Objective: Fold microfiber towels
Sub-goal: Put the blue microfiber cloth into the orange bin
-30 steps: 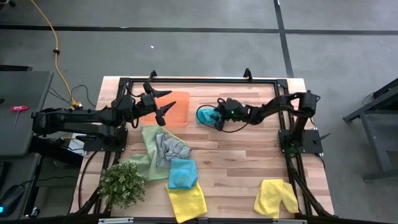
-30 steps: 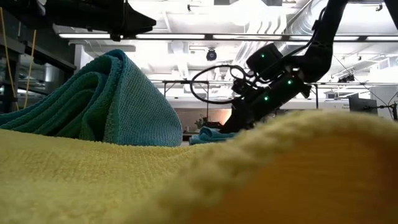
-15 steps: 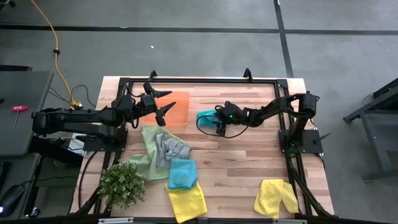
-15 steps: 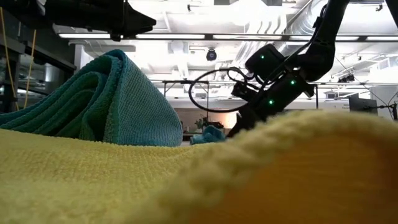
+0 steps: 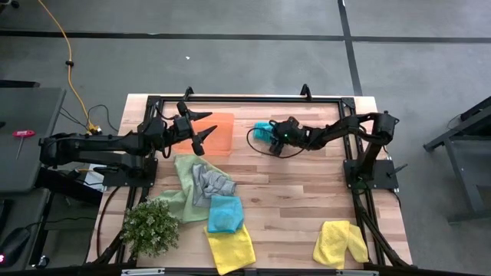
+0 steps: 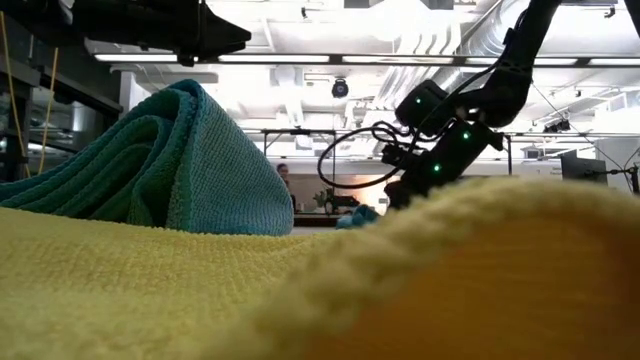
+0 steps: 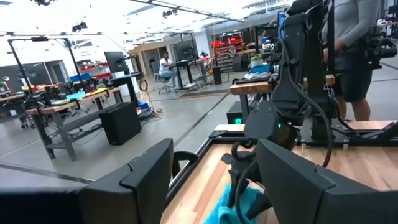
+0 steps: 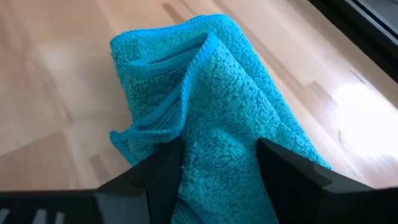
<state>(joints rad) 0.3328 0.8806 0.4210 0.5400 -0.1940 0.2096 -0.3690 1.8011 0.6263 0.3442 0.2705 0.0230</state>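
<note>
Right claw (image 5: 270, 133), open over the bunched teal towel (image 8: 211, 118) at the worktop's (image 5: 307, 192) far centre, just beside the orange tray (image 5: 221, 132). Your left claw (image 5: 201, 126), fingers apart, hangs over that tray, near the towel, whose crumpled folds trail off on the tray side of the right claw.

- Tabletop (image 5: 291, 192): pale wood planks, smooth with a slight sheen.
- Teal towel (image 8: 217, 118): nubbly, matt microfiber cloth with a stitched edge.
- Yellow towel (image 6: 150, 290): looped, fuzzy cloth.
- Right end effector (image 8: 217, 165): fingers (image 8: 155, 177) of matt dark plastic.
- Orange tray (image 5: 221, 132): smooth, flat finish.
</note>
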